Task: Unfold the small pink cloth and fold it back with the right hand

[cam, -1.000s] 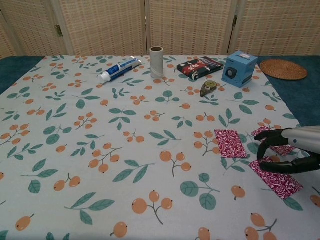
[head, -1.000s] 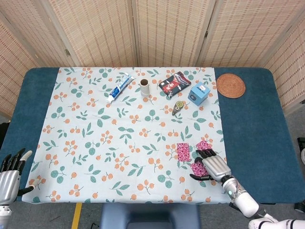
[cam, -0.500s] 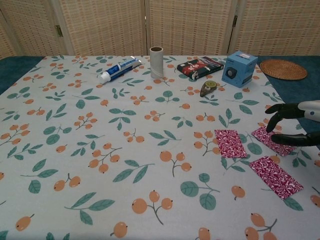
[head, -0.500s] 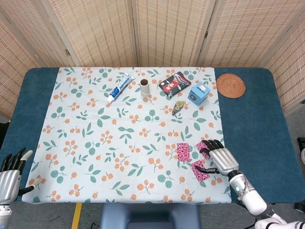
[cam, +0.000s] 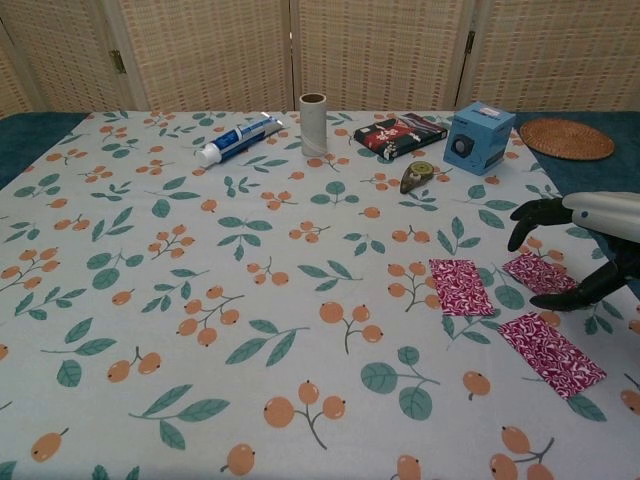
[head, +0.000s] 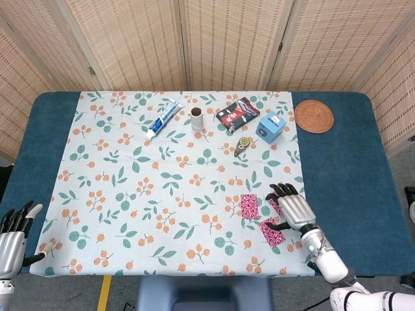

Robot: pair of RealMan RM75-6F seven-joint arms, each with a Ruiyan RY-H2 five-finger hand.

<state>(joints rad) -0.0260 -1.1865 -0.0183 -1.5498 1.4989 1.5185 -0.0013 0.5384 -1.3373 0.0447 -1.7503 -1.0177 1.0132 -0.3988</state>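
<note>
Since the frame a second ago the right robot hand has lifted off the pink cloth pieces and moved toward the far side of the table; it now hovers above the far-right piece, fingers spread and curled downward, thumb tip pointing at the cloth, holding nothing.

The counter is blue, covered with a pale leaf-and-berry tablecloth. The left robot hand rests above the counter's near left corner, fingers apart and empty.

Three small pink cloth patches lie flat on the near right of the tablecloth: one to the left, one nearest the camera, and one further right partly under the right robot hand. They lie close together but apart from each other.

Along the far edge, well apart from the cloths, stand a round woven coaster on the bare blue at far right, a dark patterned packet, a blue box, a toothpaste tube, an upright cardboard roll, and a small tape measure.
</note>
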